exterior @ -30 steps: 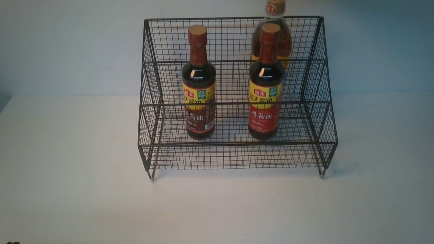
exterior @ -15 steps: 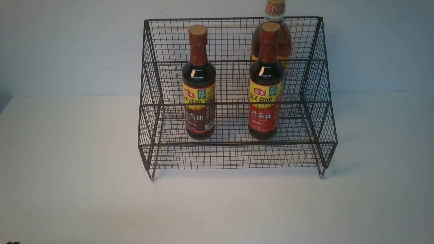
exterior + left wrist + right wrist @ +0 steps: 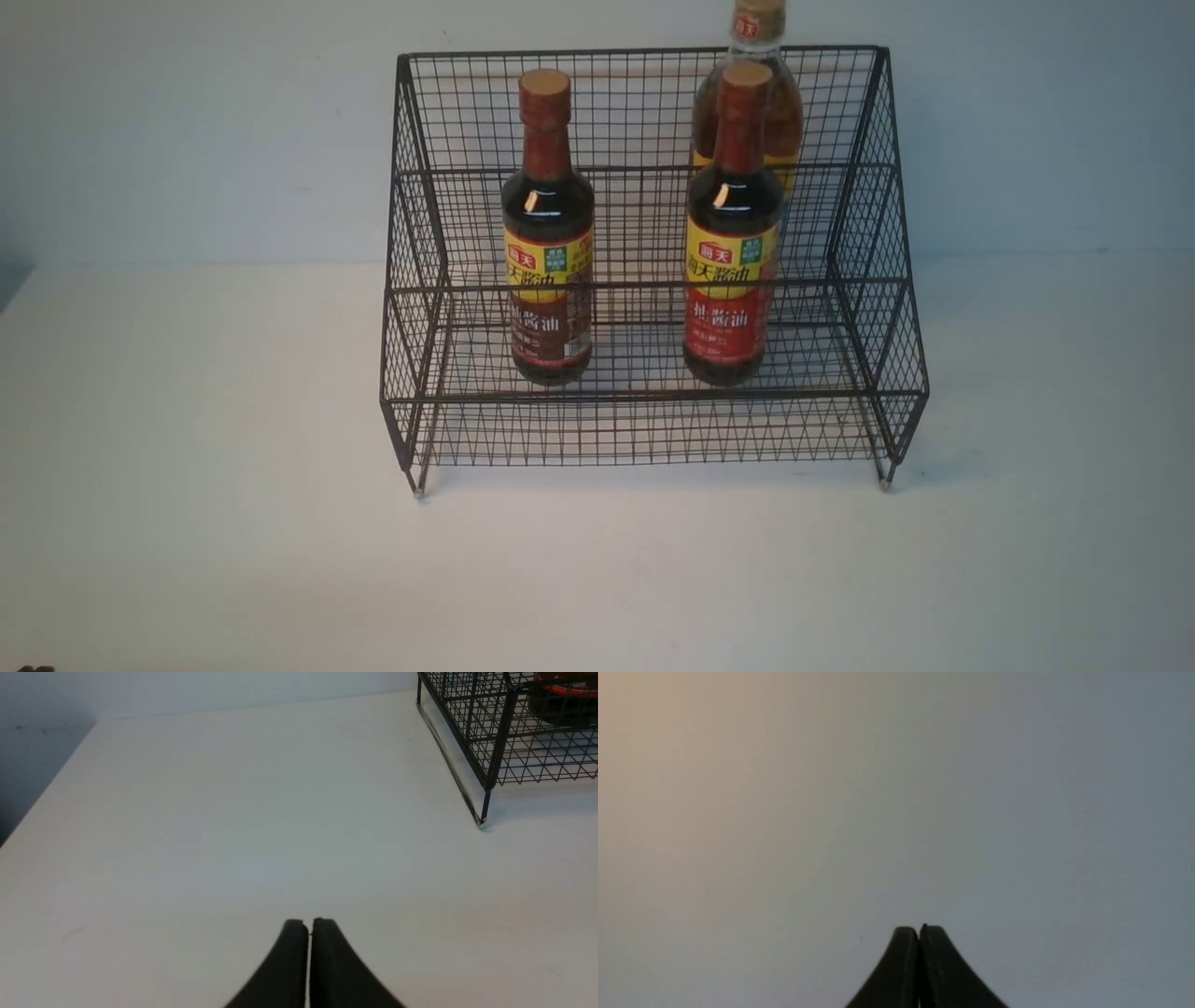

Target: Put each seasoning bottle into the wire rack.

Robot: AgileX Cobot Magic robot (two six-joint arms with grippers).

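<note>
The black wire rack [image 3: 868, 280] stands on the white table in the front view. On its lower step two slim dark soy-sauce bottles stand upright, one at the left [image 3: 547, 233] and one at the right [image 3: 733, 233]. A larger amber bottle [image 3: 789, 103] stands on the upper step behind the right one. Of my arms, only the left gripper's tips show in the front view. My left gripper [image 3: 309, 924] is shut and empty over bare table, with the rack's corner [image 3: 486, 765] off to one side. My right gripper [image 3: 919, 930] is shut and empty over a plain surface.
The white table [image 3: 187, 467] runs to a pale wall behind the rack. Its left edge [image 3: 42, 793] shows in the left wrist view, with a dark drop beyond. One rack foot [image 3: 481, 820] rests on the table.
</note>
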